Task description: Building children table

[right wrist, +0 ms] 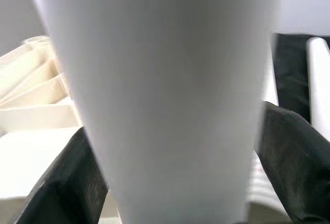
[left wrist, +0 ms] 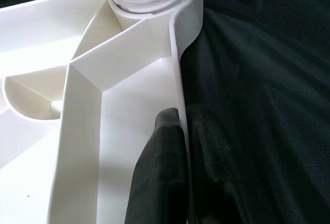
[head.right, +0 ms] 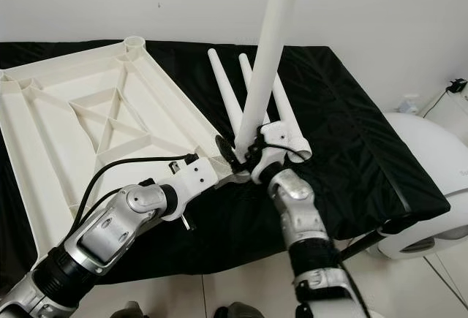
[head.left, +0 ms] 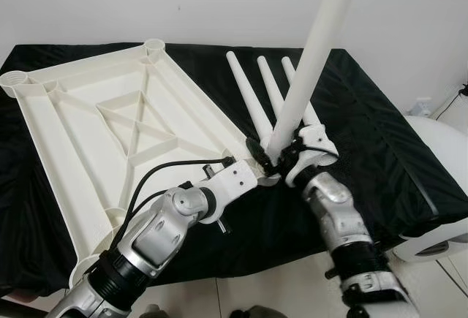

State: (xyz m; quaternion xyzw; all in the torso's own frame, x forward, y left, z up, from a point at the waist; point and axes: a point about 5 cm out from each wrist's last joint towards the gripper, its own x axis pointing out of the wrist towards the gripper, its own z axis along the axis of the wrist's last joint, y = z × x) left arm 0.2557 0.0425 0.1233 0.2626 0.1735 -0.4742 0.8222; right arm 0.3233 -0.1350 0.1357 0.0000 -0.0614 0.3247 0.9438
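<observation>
table leg stands nearly upright in your right gripper, clenched on its base just above the near-right corner socket of the tabletop, whose rim your left gripper pinches.

Even, bright indoor light, soft shadows. Both eye views are sharp; the white tabletop nears overexposure, and the black cloth shows faint sheen. The leg is blurred at close range, perhaps out of focus.
</observation>
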